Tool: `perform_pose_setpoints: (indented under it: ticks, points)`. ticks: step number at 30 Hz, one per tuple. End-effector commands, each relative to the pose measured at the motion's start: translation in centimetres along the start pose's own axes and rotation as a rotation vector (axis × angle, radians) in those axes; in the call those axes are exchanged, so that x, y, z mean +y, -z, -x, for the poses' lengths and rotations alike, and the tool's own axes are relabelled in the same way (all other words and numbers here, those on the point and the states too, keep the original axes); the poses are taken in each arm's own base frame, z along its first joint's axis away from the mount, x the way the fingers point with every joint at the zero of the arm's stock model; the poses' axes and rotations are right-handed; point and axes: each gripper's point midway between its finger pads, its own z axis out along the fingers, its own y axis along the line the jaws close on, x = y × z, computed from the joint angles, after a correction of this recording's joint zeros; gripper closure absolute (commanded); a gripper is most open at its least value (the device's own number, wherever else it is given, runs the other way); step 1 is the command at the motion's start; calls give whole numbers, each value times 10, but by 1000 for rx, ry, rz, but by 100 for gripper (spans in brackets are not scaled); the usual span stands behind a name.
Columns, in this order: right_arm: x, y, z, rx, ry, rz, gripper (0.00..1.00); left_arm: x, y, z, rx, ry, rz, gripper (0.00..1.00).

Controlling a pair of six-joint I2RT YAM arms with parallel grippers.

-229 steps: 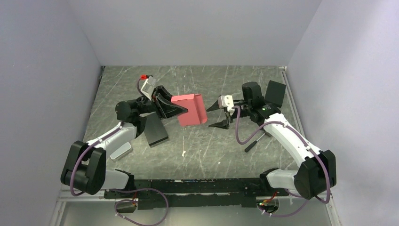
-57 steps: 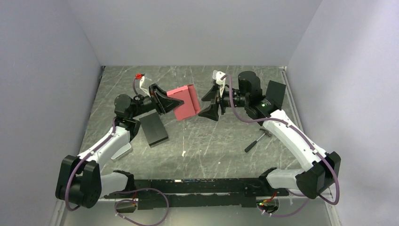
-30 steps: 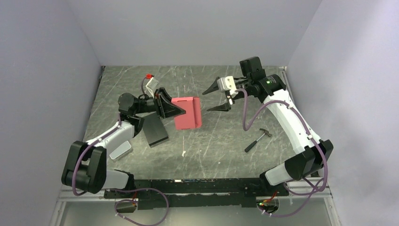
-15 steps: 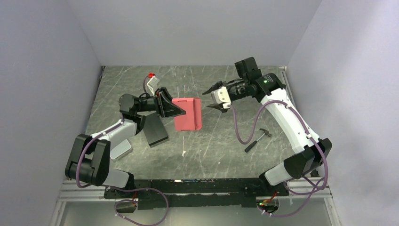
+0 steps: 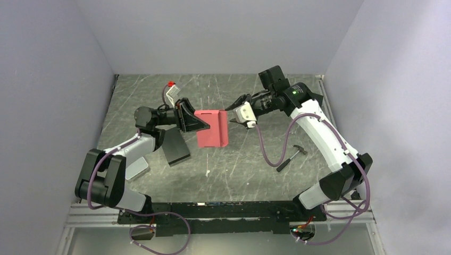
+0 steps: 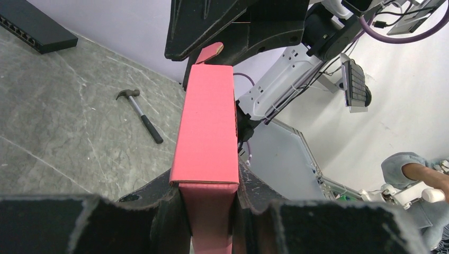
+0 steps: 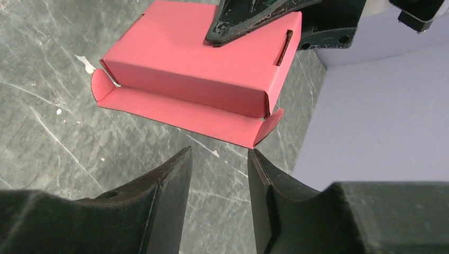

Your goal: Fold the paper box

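Note:
The paper box (image 5: pixel 211 128) is red-pink and folded into a flat rectangular shape, held above the table's middle. My left gripper (image 5: pixel 204 125) is shut on its left end; in the left wrist view both fingers press the sides of the box (image 6: pixel 207 127) around the gripper's centre (image 6: pixel 208 186). One long flap (image 7: pixel 182 112) still hangs open below the box body (image 7: pixel 201 61). My right gripper (image 5: pixel 232 116) is just right of the box, open. Its tips (image 7: pixel 218 154) stand just short of the flap's edge, with nothing between them.
A small hammer (image 5: pixel 291 157) lies on the table to the right, also in the left wrist view (image 6: pixel 142 113). A black rectangular box (image 5: pixel 175 146) lies below my left gripper. A white scrap (image 5: pixel 207 172) sits near the front. Grey walls close in three sides.
My right gripper has swung left and up toward the box's open flap, and its jaws have narrowed. My left gripper has kept the box almost still.

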Motion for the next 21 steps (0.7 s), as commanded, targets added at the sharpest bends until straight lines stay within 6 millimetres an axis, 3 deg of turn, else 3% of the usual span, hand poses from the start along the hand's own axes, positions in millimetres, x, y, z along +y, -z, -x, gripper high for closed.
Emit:
perform_pose_setpoints:
  ticks: [1, 5, 10, 21]
  points:
    - [-21, 8, 9, 14, 67, -46, 54, -10, -2, 12, -3, -77, -36, 98]
    - [-28, 11, 6, 47, 78, -65, 49, -10, -2, 12, -5, -70, -39, 98]
    - [-25, 11, 15, 22, 95, -50, 43, -8, -3, 12, -4, -60, -38, 98]
    - [-23, 3, 20, 12, 108, -31, 45, -7, -4, 13, -11, -50, -50, 98]
